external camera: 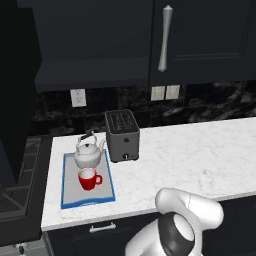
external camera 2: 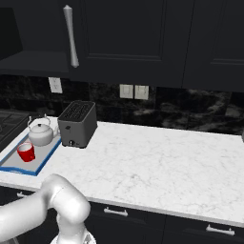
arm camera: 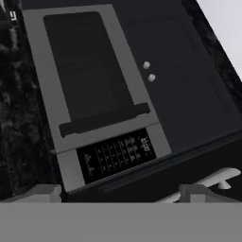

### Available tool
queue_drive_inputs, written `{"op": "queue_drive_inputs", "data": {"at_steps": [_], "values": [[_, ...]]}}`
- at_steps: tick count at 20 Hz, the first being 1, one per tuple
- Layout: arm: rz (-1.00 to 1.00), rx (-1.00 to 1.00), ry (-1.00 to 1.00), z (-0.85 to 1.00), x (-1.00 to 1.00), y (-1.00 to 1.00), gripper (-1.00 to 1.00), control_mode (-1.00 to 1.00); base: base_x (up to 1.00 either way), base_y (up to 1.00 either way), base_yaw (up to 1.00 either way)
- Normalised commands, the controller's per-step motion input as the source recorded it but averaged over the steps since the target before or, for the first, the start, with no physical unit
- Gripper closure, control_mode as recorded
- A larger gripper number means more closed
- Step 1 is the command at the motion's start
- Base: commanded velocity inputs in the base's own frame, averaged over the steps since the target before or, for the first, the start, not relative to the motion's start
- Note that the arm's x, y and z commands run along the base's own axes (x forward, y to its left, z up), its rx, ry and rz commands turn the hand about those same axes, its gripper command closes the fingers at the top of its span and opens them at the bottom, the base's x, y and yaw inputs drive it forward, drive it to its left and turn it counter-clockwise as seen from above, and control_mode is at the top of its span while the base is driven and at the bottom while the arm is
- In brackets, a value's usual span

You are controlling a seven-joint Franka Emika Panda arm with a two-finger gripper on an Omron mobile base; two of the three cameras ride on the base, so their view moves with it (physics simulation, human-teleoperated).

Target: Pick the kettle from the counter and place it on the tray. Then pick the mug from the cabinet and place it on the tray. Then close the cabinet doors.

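The silvery kettle stands at the back of the blue-rimmed tray on the white marble counter. The red mug sits upright on the tray just in front of the kettle, also seen as mug and kettle. Above, a dark cabinet door with a silver bar handle lies flat and shut. Left of it the cabinet is too dark to tell how the other door stands. My gripper is open and holds nothing. It faces the microwave and dark upper cabinets, far from the tray.
A boxy grey toaster stands right beside the tray. A stove lies left of the counter. In the hand view I see an appliance front with a control panel and an upper cabinet's silver handle. My elbow rises before the counter edge.
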Motion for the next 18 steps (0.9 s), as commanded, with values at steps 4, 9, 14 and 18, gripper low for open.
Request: {"op": "queue_drive_inputs", "data": {"at_steps": [4, 9, 14, 18], "values": [[-0.12, 0.14, 0.02, 0.00, 0.31, -0.08, -1.00, -1.00, 0.00, 0.00, 0.00], [-0.07, 0.08, 0.04, 0.00, 0.32, -0.17, -1.00, -1.00, 0.00, 0.00, 0.00], [-0.02, 0.01, 0.04, 0.00, 0.24, -0.09, -1.00, -1.00, 0.00, 0.00, 0.00], [-0.01, -0.09, 0.16, -0.02, 0.21, -0.08, -1.00, -1.00, 0.00, 0.00, 0.00]]}}
